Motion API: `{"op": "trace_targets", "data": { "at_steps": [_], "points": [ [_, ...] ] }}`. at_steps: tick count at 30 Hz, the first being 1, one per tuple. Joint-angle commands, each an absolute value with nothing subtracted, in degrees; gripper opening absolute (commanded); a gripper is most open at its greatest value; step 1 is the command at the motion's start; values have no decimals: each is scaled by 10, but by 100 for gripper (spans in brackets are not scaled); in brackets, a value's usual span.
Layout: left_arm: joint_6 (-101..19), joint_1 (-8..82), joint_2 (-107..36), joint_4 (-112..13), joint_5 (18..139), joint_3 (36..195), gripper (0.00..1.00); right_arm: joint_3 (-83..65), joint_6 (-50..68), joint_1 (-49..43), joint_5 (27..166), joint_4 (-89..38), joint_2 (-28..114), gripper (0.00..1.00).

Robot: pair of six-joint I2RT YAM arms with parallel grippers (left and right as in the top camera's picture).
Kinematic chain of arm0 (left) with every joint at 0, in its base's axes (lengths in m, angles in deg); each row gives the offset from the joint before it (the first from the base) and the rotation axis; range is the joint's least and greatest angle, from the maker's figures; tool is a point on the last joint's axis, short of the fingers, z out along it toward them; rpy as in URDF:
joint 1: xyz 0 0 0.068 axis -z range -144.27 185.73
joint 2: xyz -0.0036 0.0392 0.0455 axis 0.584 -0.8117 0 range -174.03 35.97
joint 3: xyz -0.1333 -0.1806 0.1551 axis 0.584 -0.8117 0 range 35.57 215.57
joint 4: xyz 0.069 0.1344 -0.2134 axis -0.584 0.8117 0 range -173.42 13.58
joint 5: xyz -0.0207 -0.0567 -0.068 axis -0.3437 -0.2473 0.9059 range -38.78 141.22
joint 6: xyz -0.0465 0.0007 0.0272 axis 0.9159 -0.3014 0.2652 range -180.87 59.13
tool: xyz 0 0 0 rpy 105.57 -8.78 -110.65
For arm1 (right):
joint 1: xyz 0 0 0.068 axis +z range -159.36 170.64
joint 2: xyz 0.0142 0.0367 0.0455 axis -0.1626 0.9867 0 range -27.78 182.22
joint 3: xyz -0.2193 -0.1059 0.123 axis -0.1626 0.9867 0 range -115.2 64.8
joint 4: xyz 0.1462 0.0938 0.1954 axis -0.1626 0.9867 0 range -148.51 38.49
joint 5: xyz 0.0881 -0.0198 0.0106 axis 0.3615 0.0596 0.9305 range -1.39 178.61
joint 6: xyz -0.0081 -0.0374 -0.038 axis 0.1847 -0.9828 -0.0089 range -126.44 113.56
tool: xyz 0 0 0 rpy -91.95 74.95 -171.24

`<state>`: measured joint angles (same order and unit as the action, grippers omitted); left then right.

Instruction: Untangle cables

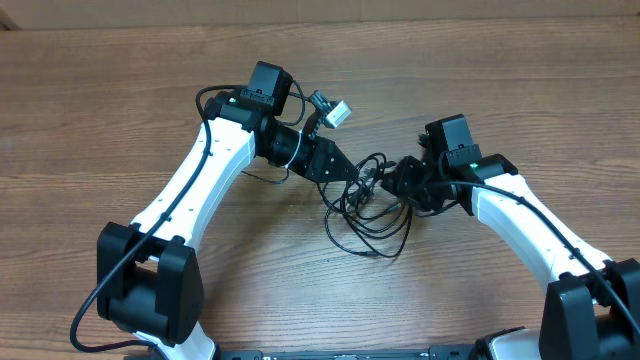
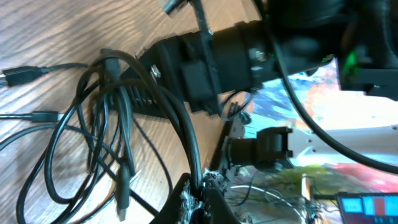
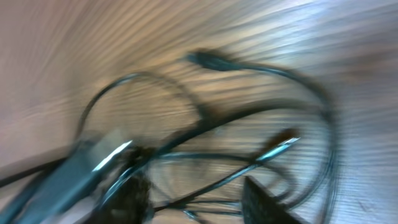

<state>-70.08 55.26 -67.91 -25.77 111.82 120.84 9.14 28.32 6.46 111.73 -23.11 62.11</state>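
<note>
The cables [image 1: 372, 232] lie as a loose black tangle of loops on the wooden table between my two arms. My left gripper [image 1: 352, 172] sits at the tangle's upper left. In the left wrist view it [image 2: 202, 186] is shut on one black cable [image 2: 191, 143] that rises from the loops [image 2: 93, 124]. My right gripper [image 1: 392, 180] is at the tangle's upper right, close to the left one. The right wrist view is blurred. There my right gripper [image 3: 199, 202] has its jaws apart, with thin strands and a silver plug tip [image 3: 283, 146] running between the fingers [image 3: 266, 202].
The wooden table [image 1: 120, 120] spreads out on all sides. A small white-and-grey camera [image 1: 337, 113] sticks up beside the left wrist. Loose plug ends [image 2: 13, 76] show left of the loops in the left wrist view. The right arm's black gripper [image 2: 211, 62] stands just behind the tangle.
</note>
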Motion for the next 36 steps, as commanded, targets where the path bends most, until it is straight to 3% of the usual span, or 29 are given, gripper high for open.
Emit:
{"op": "trace_targets", "data": {
  "at_steps": [1, 6, 12, 15, 18, 20, 21, 26, 31, 33, 36],
  "points": [
    [-669, 555, -676, -258, 1062, 1221, 4, 93, 223, 67, 1239, -246, 624, 55],
    [-583, 552, -676, -263, 1072, 1221, 4, 93, 215, 67, 1239, -260, 624, 60],
    [-549, 523, -676, -287, 1324, 1221, 4, 93, 223, 67, 1239, -318, 624, 59],
    [-497, 518, -676, -311, 1393, 1221, 4, 93, 244, 67, 1234, -343, 624, 53],
    [-475, 522, -676, -316, 1401, 1221, 4, 93, 297, 67, 1205, -359, 624, 34],
    [-476, 522, -676, -317, 1396, 1221, 4, 94, 336, 67, 1171, -352, 624, 9],
    [-476, 521, -676, -317, 1391, 1221, 4, 93, 346, 67, 1161, -343, 624, 4],
    [-480, 503, -676, -309, 1192, 1221, 4, 94, 370, 67, 1106, -267, 624, 4],
    [-452, 500, -678, -262, 811, 1221, 6, 94, 346, 67, 1058, -177, 624, 4],
    [-438, 500, -678, -240, 712, 1220, 18, 94, 288, 67, 1079, -174, 624, 4],
    [-434, 500, -678, -217, 678, 1220, 40, 94, 179, 67, 1169, -186, 624, 4]
  ]
}}
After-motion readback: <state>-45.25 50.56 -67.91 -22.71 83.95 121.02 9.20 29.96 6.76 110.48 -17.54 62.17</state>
